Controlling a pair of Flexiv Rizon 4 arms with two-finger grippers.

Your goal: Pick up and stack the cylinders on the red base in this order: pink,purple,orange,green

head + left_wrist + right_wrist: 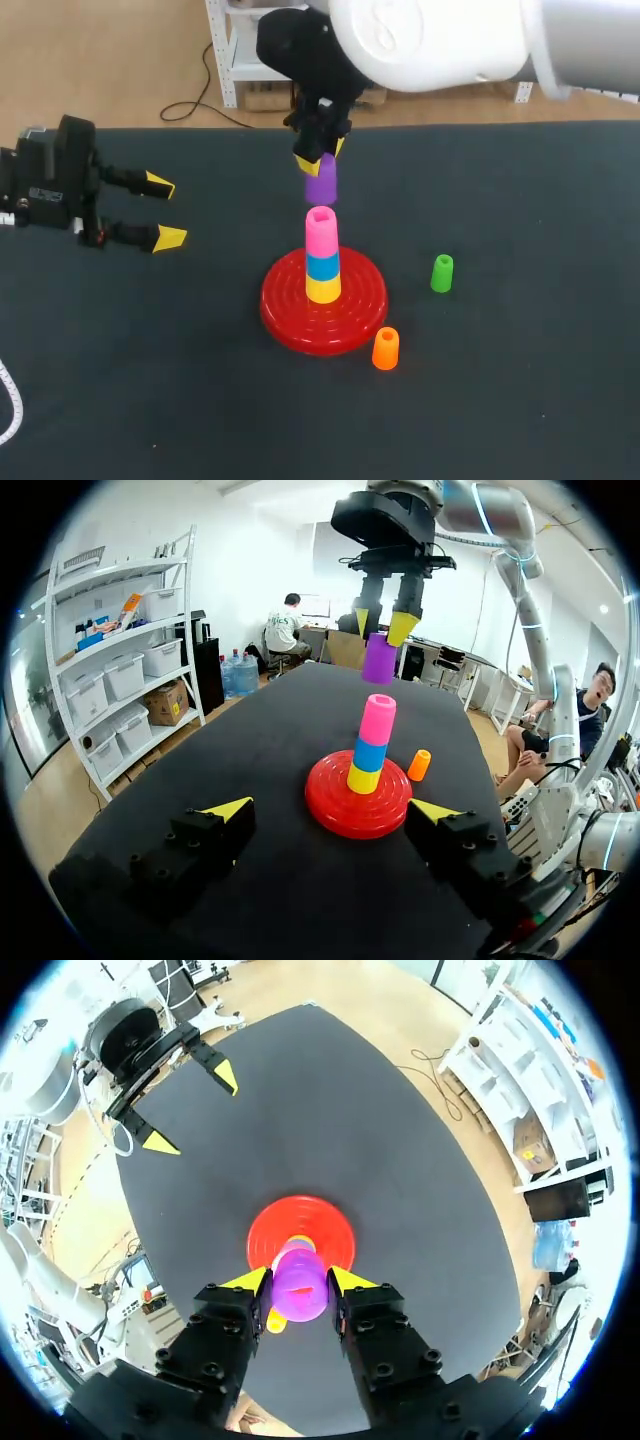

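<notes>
Head view: shows base carrying yellow, blue and pink on top, so counts pink as done. Has purple clamped in right gripper, hanging just above pink, not touching, roughly in line with the stack. Leaves orange upright on table just beside base rim, and green upright a little further out, neither one stacked. Puts left gripper well apart from base, fingers spread, holding nothing. Left wrist view: confirms a clear gap between purple and pink, places orange beyond base, shows no green. Right wrist view: looks straight down past purple, pinched from two sides by the yellow tips, with base directly beneath; hides pink under purple, so can't check fine alignment. Judging progress: one of four placed, second in hand and close to seating. Remaining: lower purple onto pink and let go, then fetch orange, then green. Worth watching the tall stack for tipping on contact.
</notes>
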